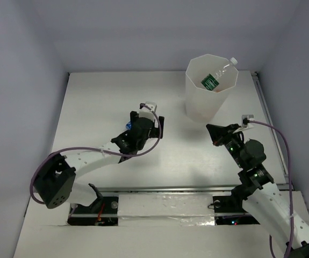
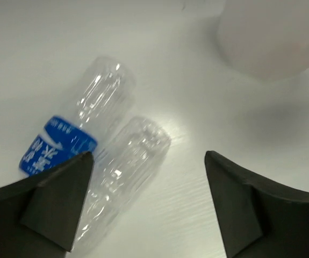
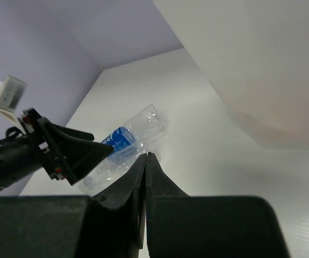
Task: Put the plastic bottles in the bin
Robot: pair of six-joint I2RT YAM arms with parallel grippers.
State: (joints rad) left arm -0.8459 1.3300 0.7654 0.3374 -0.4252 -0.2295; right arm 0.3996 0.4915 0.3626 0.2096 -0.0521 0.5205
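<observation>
Two clear plastic bottles lie side by side on the white table. One has a blue label (image 2: 81, 126), the other is plain (image 2: 130, 164). My left gripper (image 2: 149, 183) is open and hovers over them; its left finger (image 2: 60, 199) is over the plain bottle's lower end, and part of that bottle lies between the jaws. From above the left gripper (image 1: 145, 124) hides all but a bit of blue label (image 1: 128, 126). The bin (image 1: 210, 88) stands at the back right with a green-labelled bottle (image 1: 217, 77) leaning inside. My right gripper (image 1: 209, 128) is shut and empty, in front of the bin.
The right wrist view shows the blue-labelled bottle (image 3: 124, 138), the left gripper (image 3: 68, 153) beside it, and the bin's wall (image 3: 261, 70) close on the right. The bin's base (image 2: 272, 37) shows in the left wrist view. Grey walls enclose the table.
</observation>
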